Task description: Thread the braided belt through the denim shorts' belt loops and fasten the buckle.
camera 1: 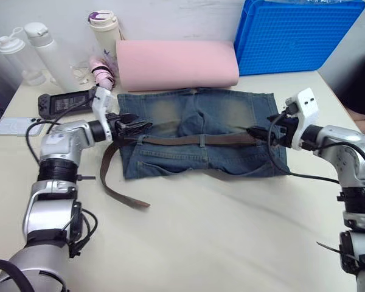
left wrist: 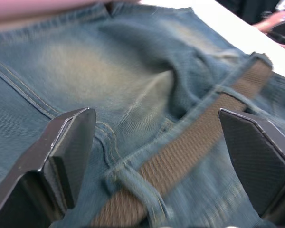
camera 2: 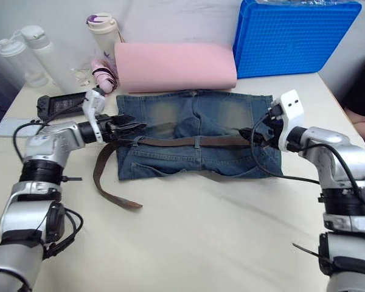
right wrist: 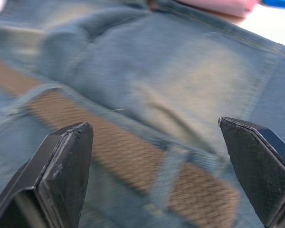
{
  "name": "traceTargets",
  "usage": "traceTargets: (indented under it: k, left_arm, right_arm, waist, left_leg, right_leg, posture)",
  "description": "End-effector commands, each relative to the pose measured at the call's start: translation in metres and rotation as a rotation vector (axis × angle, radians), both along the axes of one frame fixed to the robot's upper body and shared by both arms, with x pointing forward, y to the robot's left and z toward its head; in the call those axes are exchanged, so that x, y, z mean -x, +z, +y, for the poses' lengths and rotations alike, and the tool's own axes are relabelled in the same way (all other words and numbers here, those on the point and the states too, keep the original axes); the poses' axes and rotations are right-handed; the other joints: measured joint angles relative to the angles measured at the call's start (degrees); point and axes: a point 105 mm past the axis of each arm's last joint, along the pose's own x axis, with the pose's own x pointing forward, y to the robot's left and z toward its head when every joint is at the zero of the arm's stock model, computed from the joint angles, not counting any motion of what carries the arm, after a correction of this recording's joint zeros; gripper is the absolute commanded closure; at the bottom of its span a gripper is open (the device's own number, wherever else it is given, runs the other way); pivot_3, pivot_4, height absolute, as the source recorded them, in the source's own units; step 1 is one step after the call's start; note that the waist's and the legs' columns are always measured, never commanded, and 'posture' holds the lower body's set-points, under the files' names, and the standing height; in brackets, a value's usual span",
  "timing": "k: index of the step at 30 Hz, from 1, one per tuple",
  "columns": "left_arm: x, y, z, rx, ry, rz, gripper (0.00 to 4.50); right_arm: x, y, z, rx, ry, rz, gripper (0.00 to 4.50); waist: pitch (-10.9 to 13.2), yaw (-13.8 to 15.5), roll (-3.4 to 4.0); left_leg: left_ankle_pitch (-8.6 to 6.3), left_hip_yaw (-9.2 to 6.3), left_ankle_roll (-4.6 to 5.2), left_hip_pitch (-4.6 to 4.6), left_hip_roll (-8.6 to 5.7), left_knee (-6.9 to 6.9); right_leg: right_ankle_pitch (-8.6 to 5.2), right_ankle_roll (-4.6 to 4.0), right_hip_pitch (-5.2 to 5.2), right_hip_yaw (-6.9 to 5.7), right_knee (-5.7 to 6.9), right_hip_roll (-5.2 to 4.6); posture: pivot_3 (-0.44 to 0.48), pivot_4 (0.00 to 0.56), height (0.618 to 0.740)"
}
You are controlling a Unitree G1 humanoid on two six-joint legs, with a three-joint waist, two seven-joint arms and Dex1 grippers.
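Both my grippers sit w/ fingers apart, holding nothing: left gripper (camera 1: 135, 126) at the left waistband end, right gripper (camera 1: 253, 131) at the right. Braided belt (camera 1: 188, 140) lies along the denim shorts (camera 1: 194, 131), tail looping onto the table (camera 1: 219, 237). Risk: pulling one end could drag the strap out of a belt loop (left wrist: 140, 187). Count: 1 belt, 1 shorts; buckle not made out.

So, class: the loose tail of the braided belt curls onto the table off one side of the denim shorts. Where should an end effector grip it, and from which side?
Probably the left end effector should take the braided belt partway down its free tail, coming from above. There the strap lies flat on the bare table, clear of the denim shorts, so the fingers can straddle its narrow width.
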Motion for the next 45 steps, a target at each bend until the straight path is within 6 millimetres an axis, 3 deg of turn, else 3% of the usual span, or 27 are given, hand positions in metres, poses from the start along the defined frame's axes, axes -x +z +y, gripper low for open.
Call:
traceTargets:
  k: [1,9,14,17,20,26,31,39,45]
  left_arm:
    - [-0.002,-0.009,0.002,-0.065,0.001,0.027,0.03]
    - [0.008,-0.006,0.013,-0.061,-0.023,0.05,0.03]
    - [0.028,0.016,0.003,0.067,-0.144,0.025,0.03]
    - [0.037,0.017,0.0,0.092,-0.177,0.05,0.03]
    - [0.033,-0.001,0.006,0.021,-0.116,0.078,0.03]
    - [0.007,-0.006,0.016,0.081,0.062,0.092,0.03]
    - [0.006,-0.01,0.014,0.154,0.062,0.165,0.03]
    - [0.014,-0.042,0.023,0.055,0.086,0.28,0.03]
    - [0.018,-0.048,0.021,-0.054,0.036,0.252,0.03]
  right_arm:
    - [-0.008,0.003,-0.004,0.029,-0.028,-0.029,0.0]
    - [-0.012,-0.005,-0.008,-0.004,-0.062,-0.018,0.0]
    - [-0.013,-0.002,-0.008,-0.014,-0.069,-0.031,0.0]
    - [-0.014,0.0,-0.006,-0.017,-0.064,-0.038,0.0]
    - [-0.015,0.002,-0.004,-0.013,-0.059,-0.044,0.0]
    - [-0.014,0.008,0.001,-0.012,-0.037,-0.059,0.0]
    - [-0.01,0.011,-0.004,-0.011,-0.039,-0.065,0.0]
    - [-0.016,0.006,-0.011,-0.007,-0.086,-0.05,0.0]
    - [-0.019,-0.017,-0.015,0.014,-0.09,0.033,0.0]
  waist:
    - [0.0,-0.6,0.0]
    - [0.0,-0.9,0.0]
    - [0.0,-0.7,0.0]
    - [0.0,-0.7,0.0]
    - [0.0,-0.8,0.0]
    - [0.0,-0.7,0.0]
    - [0.0,-0.9,0.0]
    - [0.0,-0.9,0.01]
    - [0.0,-0.9,0.01]
  left_leg:
    - [0.0,-0.01,0.0,0.0,0.01,-0.02]
    - [0.0,0.09,-0.01,0.0,0.23,0.09]
    - [0.0,0.14,0.0,0.0,0.27,0.1]
    - [0.0,0.07,0.0,-0.01,0.24,0.1]
    - [0.0,0.07,0.0,0.0,0.22,0.1]
    - [0.01,0.14,-0.01,0.02,0.24,0.13]
    - [0.01,0.16,-0.01,0.04,0.22,0.08]
    - [0.01,0.21,-0.01,0.09,0.19,0.09]
    - [0.01,0.24,-0.01,0.12,0.2,0.11]
  right_leg:
    - [0.0,0.0,-0.01,-0.03,0.01,0.02]
    - [0.0,0.0,0.0,0.02,0.0,-0.03]
    - [0.0,0.0,-0.02,0.1,0.0,-0.05]
    - [0.0,0.0,-0.01,0.11,0.02,-0.09]
    - [0.0,0.0,-0.01,0.12,0.03,-0.1]
    - [0.0,0.0,-0.01,0.14,0.04,-0.07]
    - [0.0,0.0,-0.04,0.13,0.06,-0.07]
    - [0.0,0.0,-0.03,0.14,0.12,-0.09]
    - [0.0,0.0,-0.02,0.17,0.15,-0.1]
  posture:
    - [0.0,0.15,0.74]
    - [0.0,0.15,0.74]
    - [0.0,0.15,0.74]
    - [0.0,0.15,0.74]
    - [0.0,0.15,0.74]
    - [0.0,0.15,0.74]
    - [0.0,0.15,0.74]
    - [0.0,0.15,0.74]
    - [0.0,0.15,0.74]
